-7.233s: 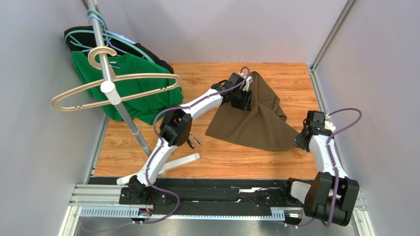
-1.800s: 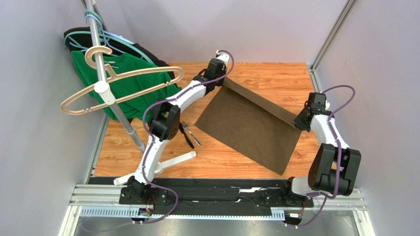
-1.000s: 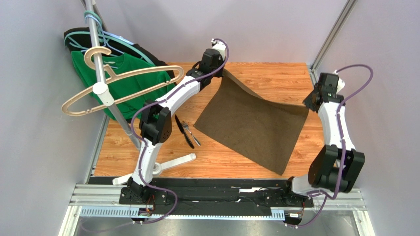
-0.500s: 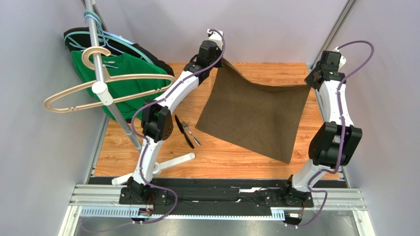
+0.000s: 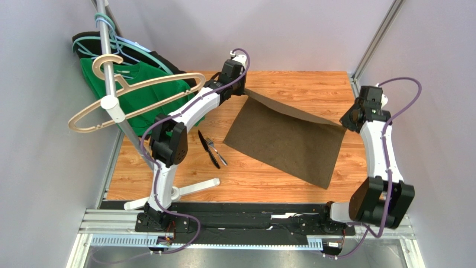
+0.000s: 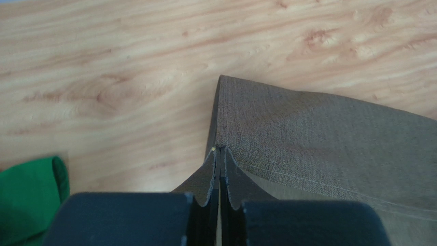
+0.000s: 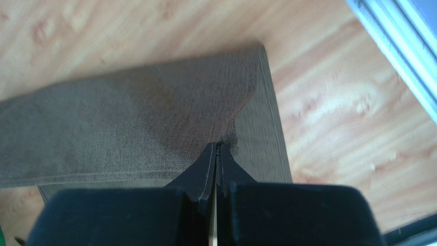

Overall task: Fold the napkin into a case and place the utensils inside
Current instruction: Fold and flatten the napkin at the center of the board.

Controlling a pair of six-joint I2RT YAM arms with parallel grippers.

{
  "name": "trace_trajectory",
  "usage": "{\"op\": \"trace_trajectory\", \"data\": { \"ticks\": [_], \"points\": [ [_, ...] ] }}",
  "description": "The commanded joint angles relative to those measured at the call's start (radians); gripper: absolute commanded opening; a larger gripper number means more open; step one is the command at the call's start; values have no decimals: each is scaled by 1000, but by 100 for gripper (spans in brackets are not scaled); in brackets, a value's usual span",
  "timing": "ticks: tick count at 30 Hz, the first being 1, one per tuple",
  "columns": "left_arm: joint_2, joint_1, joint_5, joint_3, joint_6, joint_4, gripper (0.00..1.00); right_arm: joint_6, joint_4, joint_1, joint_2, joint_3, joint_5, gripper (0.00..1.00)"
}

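Observation:
The napkin (image 5: pixel 285 142), a dark olive-brown cloth, lies spread over the middle of the wooden table, with its far edge held up off the wood. My left gripper (image 5: pixel 244 91) is shut on the far left corner. In the left wrist view the cloth (image 6: pixel 318 138) is pinched between the closed tips of the left gripper (image 6: pixel 220 149). My right gripper (image 5: pixel 343 124) is shut on the far right corner; the right wrist view shows the right gripper's (image 7: pixel 216 145) closed tips pinching the cloth (image 7: pixel 128 128). The utensils (image 5: pixel 210 148), a dark knife and a fork, lie left of the napkin.
A green shirt (image 5: pixel 151 97) and a black garment hang on a rack pole (image 5: pixel 114 72) at the back left, along with a wooden hanger (image 5: pixel 134 97). The rack's white foot (image 5: pixel 193 188) rests near the front left. A metal rail (image 7: pixel 400 31) borders the table's right side.
Both grippers have gone up and toward the far side with the napkin's far edge, so the cloth now hangs higher. The wooden hanger has swung.

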Motion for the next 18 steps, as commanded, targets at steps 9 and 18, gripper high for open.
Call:
{"op": "trace_trajectory", "data": {
  "ticks": [9,18],
  "points": [
    [-238,10,45,-172,-79,-203,0,25,-168,42,-242,-247,-23,0],
    [-215,8,140,-235,-78,-271,0,8,-173,43,-236,-361,-40,0]
  ]
}}
